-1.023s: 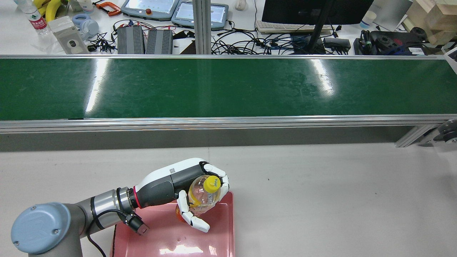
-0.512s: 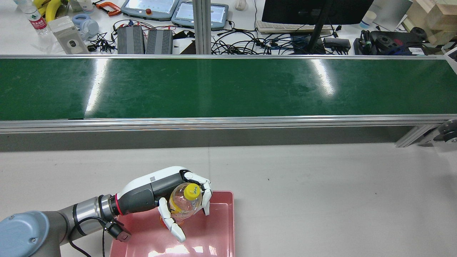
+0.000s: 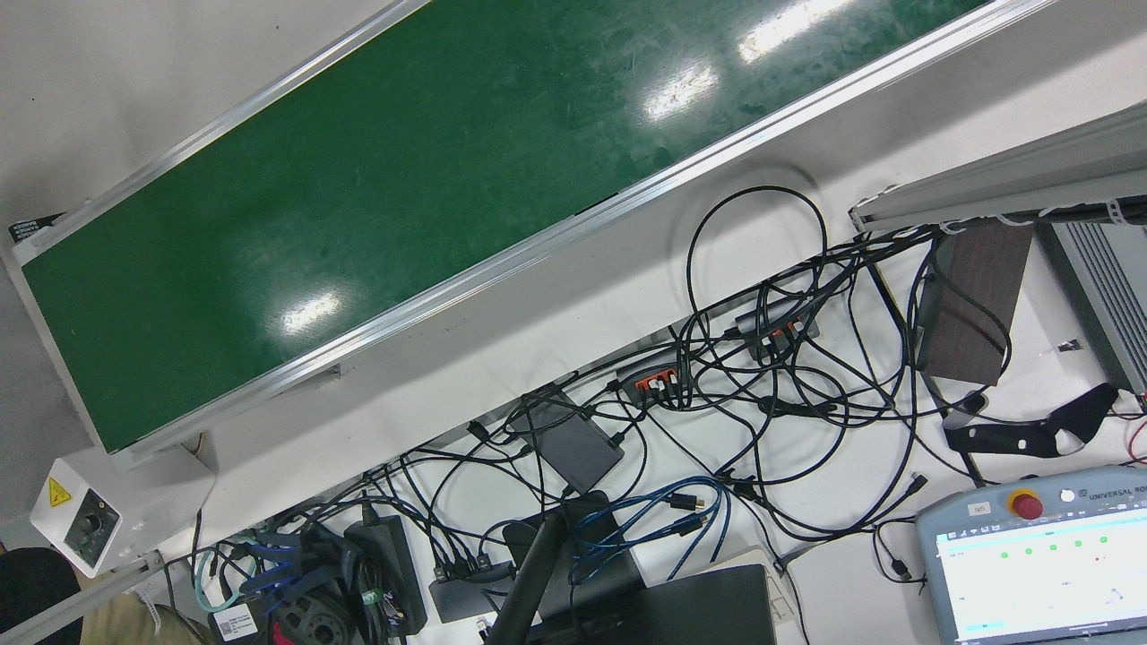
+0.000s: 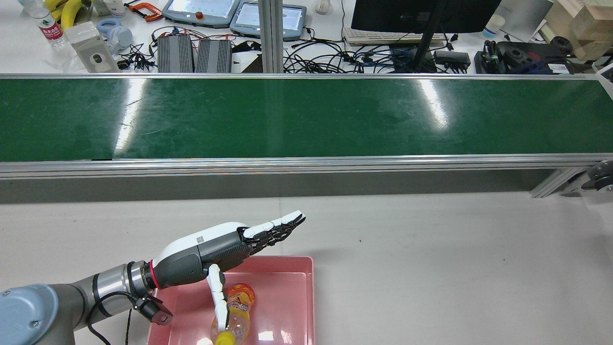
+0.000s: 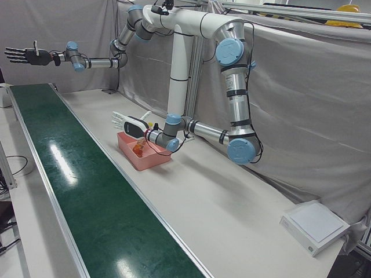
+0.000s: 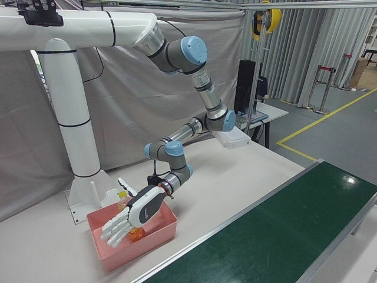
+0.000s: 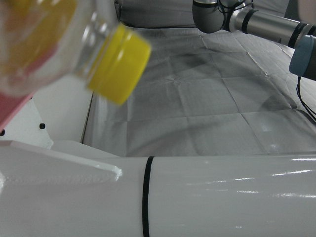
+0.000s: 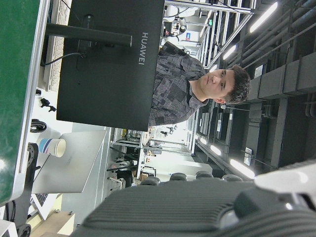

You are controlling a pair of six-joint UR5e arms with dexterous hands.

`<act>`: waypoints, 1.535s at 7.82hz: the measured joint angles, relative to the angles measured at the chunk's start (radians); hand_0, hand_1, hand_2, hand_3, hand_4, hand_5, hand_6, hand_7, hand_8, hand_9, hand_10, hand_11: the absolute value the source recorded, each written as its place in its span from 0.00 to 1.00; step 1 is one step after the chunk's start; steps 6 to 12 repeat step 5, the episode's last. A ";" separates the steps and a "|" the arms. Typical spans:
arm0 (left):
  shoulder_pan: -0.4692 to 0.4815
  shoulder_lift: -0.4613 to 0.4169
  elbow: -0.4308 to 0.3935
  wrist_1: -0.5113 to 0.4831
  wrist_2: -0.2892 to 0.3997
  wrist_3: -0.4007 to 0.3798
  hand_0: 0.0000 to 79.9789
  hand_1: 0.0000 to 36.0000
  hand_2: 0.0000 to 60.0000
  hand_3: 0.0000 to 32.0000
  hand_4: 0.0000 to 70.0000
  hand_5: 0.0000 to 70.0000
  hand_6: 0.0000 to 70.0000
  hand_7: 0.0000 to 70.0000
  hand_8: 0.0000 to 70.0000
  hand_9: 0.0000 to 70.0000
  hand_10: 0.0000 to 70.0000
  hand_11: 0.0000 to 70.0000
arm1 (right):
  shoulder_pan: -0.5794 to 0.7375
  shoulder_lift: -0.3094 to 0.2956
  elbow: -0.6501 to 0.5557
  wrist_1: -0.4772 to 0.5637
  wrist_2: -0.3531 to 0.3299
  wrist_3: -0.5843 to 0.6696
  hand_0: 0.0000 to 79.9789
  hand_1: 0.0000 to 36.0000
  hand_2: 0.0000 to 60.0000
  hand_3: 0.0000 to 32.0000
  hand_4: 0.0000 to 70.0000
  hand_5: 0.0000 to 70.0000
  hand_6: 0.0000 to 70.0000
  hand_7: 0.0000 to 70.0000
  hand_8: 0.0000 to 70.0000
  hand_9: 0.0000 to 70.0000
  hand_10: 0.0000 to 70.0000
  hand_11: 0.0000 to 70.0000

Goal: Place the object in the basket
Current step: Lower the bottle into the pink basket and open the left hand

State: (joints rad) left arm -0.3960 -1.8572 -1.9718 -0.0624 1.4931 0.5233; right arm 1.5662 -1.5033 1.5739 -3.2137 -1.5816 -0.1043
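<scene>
while the left hand [image 4: 210,256] spreads its fingers [image 4: 282,225] empty, the bottle [image 4: 232,314] lies below them in the basket [image 4: 287,306].

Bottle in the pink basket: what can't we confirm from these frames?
- Bottle: in the rear view its cap end is cut by the bottom edge and the open left hand has one of its fingers across it.
- Left hand view: bottle is blurred and cropped; no label readable.
- Left-front view: bottle is only a small orange patch inside the basket; contact with the floor unclear.
- Right hand: far and small, fingers spread, holding nothing.
</scene>
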 measured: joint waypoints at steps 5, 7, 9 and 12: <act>-0.008 -0.004 -0.054 0.057 0.001 -0.008 0.69 0.14 0.00 0.03 0.09 0.08 0.00 0.07 0.05 0.00 0.00 0.00 | 0.000 0.000 0.000 0.000 0.000 0.000 0.00 0.00 0.00 0.00 0.00 0.00 0.00 0.00 0.00 0.00 0.00 0.00; -0.008 -0.004 -0.054 0.057 0.001 -0.008 0.69 0.14 0.00 0.03 0.09 0.08 0.00 0.07 0.05 0.00 0.00 0.00 | 0.000 0.000 0.000 0.000 0.000 0.000 0.00 0.00 0.00 0.00 0.00 0.00 0.00 0.00 0.00 0.00 0.00 0.00; -0.008 -0.004 -0.054 0.057 0.001 -0.008 0.69 0.14 0.00 0.03 0.09 0.08 0.00 0.07 0.05 0.00 0.00 0.00 | 0.000 0.000 0.000 0.000 0.000 0.000 0.00 0.00 0.00 0.00 0.00 0.00 0.00 0.00 0.00 0.00 0.00 0.00; -0.008 -0.004 -0.054 0.057 0.001 -0.008 0.69 0.14 0.00 0.03 0.09 0.08 0.00 0.07 0.05 0.00 0.00 0.00 | 0.000 0.000 0.000 0.000 0.000 0.000 0.00 0.00 0.00 0.00 0.00 0.00 0.00 0.00 0.00 0.00 0.00 0.00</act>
